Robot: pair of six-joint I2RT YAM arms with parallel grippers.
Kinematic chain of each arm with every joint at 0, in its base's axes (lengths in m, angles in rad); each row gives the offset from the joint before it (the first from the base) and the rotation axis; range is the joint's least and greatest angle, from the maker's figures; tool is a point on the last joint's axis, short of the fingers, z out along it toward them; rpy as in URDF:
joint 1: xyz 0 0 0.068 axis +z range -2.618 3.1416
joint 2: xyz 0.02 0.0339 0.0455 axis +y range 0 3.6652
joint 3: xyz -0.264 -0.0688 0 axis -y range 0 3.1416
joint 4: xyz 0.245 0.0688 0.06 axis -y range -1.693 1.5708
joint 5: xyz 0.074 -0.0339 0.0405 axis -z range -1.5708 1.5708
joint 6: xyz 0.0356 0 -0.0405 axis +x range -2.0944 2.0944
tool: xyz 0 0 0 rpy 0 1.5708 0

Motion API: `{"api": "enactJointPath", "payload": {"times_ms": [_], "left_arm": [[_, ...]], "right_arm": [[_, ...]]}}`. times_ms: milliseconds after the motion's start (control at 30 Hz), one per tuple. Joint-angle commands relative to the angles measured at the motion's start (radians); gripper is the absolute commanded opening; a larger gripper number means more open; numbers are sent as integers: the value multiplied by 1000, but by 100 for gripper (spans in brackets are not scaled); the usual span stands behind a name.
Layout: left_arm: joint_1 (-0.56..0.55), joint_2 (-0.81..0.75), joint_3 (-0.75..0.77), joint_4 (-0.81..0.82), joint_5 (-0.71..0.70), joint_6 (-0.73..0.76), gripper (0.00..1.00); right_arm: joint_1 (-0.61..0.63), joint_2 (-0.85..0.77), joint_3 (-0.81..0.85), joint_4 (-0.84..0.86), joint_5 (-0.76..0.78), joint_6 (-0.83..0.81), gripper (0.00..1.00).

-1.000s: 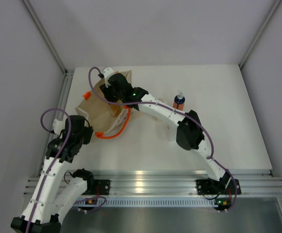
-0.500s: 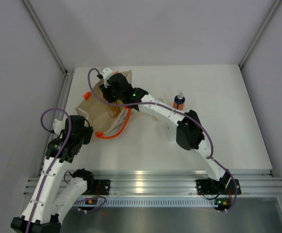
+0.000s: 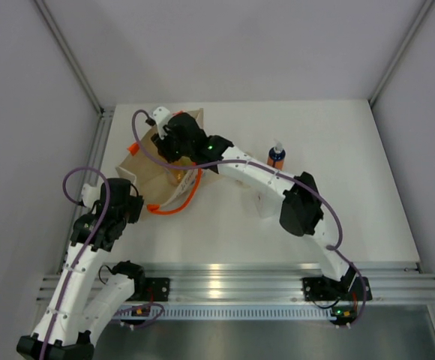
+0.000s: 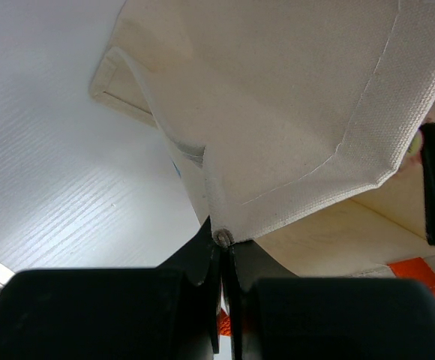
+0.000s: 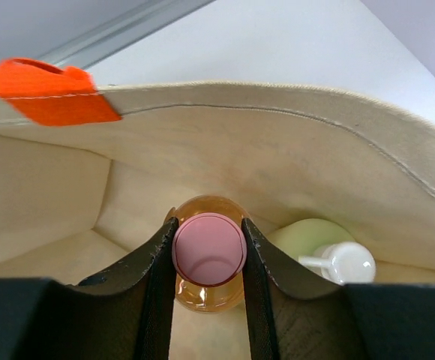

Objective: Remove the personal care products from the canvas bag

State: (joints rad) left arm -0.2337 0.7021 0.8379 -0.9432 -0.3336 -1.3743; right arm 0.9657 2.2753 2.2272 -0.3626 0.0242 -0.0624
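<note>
While the canvas bag (image 3: 151, 171) lies at the back left of the table (image 3: 337, 187) with its mouth open, both arms are at it. From the right wrist view, the right gripper (image 5: 208, 225) is down inside the bag, and its two dark fingers (image 5: 157, 262) press against either side of the pink cap (image 5: 209, 259) of a peach bottle (image 5: 206, 294), pinching it. That bottle is being lifted upright off the bag's floor. Just beside it, to the right in that view, a yellow-green bottle (image 5: 307, 234) with a white cap (image 5: 346, 262) rests near the cloth wall. An orange handle (image 5: 49, 90) shows at the bag's rim above.

At the bag's near left corner, the left gripper (image 4: 222, 244) has its fingers pressed together on a fold of the beige cloth, holding the edge.

Outside the bag, an orange bottle (image 3: 276, 157) with a dark-blue top stands upright on the table, well apart from the bag and to its right. Other bottles cannot be made out.
</note>
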Motion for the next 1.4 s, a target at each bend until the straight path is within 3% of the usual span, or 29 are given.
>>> {"api": "enactJointPath", "payload": {"times_ms": [0,433,567,767,1067,1367], "left_arm": [[-1,-13,9,15,18,6,0],[-1,-35,-8,15,24,-14,0],[-1,-38,-17,15,31,-23,0],[-1,-41,-19,17,28,-25,0],[0,-44,-20,15,27,-22,0],[-1,-39,-14,15,27,-17,0]], "right_arm": [[21,-255,31,157,-18,-20,0],[-44,-479,-15,134,-150,55,0],[-149,-542,-26,134,-236,183,0],[-283,-629,-86,132,-276,211,0],[-543,-793,-310,116,-224,151,0],[-823,-849,-460,119,-202,90,0]]}}
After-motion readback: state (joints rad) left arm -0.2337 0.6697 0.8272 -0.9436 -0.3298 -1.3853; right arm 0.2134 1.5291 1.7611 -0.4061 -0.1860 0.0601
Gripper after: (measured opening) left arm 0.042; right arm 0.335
